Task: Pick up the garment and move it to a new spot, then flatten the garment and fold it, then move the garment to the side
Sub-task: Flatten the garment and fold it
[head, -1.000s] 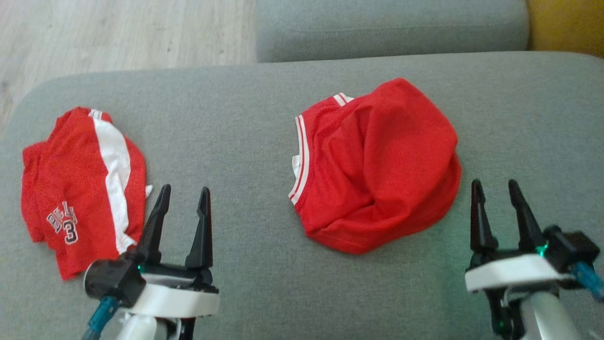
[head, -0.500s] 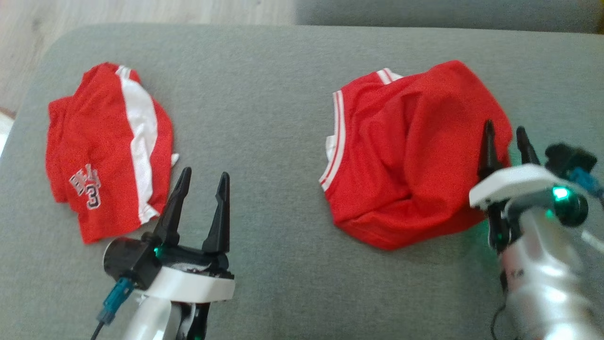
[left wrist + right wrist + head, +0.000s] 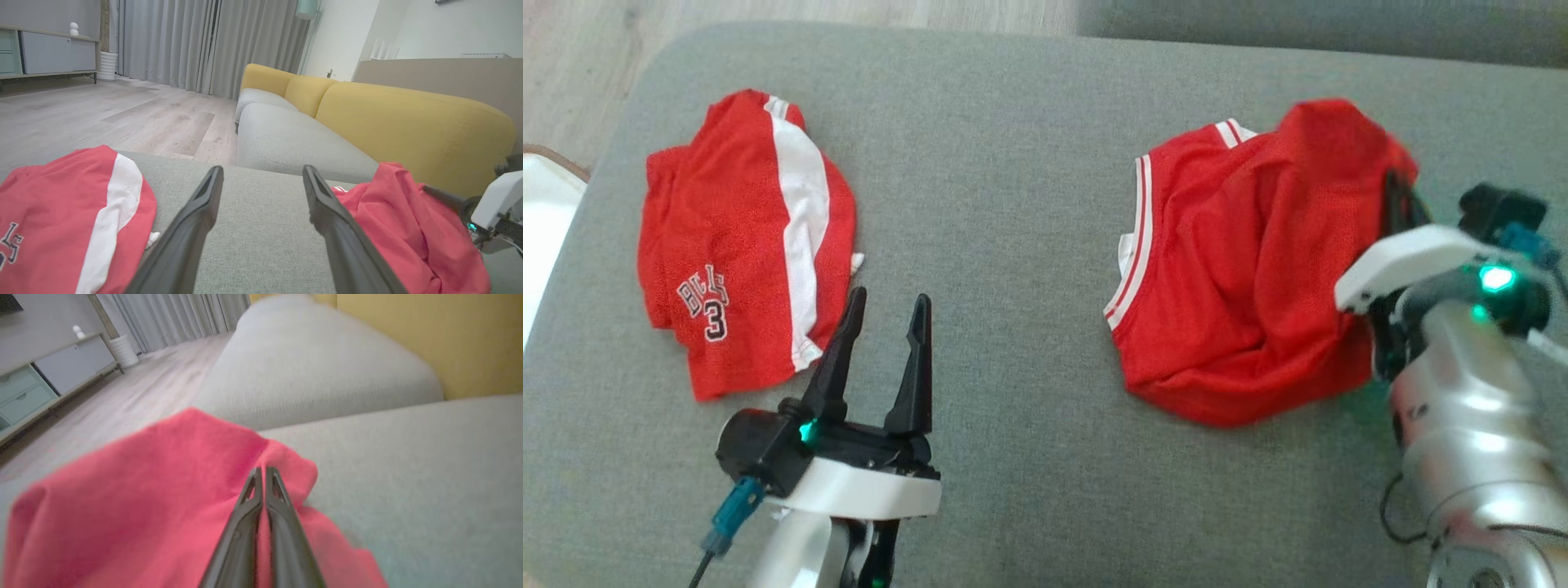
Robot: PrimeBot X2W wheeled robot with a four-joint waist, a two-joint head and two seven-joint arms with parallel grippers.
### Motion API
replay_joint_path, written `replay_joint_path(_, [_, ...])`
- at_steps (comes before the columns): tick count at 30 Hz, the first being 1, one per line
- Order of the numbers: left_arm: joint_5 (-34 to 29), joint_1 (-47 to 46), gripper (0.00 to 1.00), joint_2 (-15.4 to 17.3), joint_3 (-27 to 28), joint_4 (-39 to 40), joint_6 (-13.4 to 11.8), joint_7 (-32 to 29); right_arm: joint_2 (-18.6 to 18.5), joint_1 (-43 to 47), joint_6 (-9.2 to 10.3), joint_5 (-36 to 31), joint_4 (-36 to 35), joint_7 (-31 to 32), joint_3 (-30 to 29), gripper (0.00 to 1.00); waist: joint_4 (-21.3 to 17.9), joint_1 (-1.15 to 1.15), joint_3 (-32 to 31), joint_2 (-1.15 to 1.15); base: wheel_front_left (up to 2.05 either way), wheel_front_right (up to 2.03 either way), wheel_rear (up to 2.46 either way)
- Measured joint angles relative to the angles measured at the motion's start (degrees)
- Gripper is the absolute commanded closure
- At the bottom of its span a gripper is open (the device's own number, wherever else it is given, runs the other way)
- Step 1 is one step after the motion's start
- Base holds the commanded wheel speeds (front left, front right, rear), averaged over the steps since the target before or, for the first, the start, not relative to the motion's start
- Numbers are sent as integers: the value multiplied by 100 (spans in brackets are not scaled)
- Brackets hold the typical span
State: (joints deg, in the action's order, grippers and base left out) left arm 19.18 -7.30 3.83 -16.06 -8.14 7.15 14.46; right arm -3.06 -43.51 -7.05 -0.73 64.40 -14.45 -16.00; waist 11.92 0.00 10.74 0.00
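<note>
Nearest, at the lower left of the head view, the left gripper (image 3: 889, 296) points up the frame over the grey sofa cushion (image 3: 1013, 188). Its fingers are spread wide and nothing lies between them. In the left wrist view the same two fingers (image 3: 192, 228) frame bare grey fabric.

At the lower right of the head view the pale right arm reaches in, and the right gripper (image 3: 1398, 189) has its fingers clenched on the right edge of the crumpled garment (image 3: 1241, 278). The right wrist view shows those fingers (image 3: 282, 522) pressed together with a raised pinch of red cloth caught at their tips.

The crumpled garment lies in a heap on the cushion, right of centre. It is red, with white stripes along its left hem. Well apart from it, at the left of the frame, a numbered garment (image 3: 735, 245) lies folded flat; it is red with a white band and a "3" printed near its lower edge. The left gripper's fingertip is just beside its lower right corner.

Farther back, the left wrist view takes in a second cushion (image 3: 286, 143), a yellow backrest (image 3: 408, 122), a wooden floor (image 3: 122, 110) and grey curtains (image 3: 184, 41).
</note>
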Motion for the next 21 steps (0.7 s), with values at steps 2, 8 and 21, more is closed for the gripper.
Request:
replay_joint_path(2, [1, 2, 0, -26, 18, -10, 0, 0, -4, -66, 0, -108, -281, 0, -32, 100, 7, 0, -72, 0, 0, 0, 0])
replay_joint_path(8, [5, 11, 0, -64, 110, -20, 2, 0, -23, -527, 0, -520, -1477, 0, 258, 100, 69, 0, -268, 0, 0, 0, 0])
replay_joint_path(21, [207, 280, 0, -86, 410, 111, 43, 0, -48, -369, -1, -1292, -3974, -25, 1600, 100, 50, -1, -579, 0, 0, 0, 0])
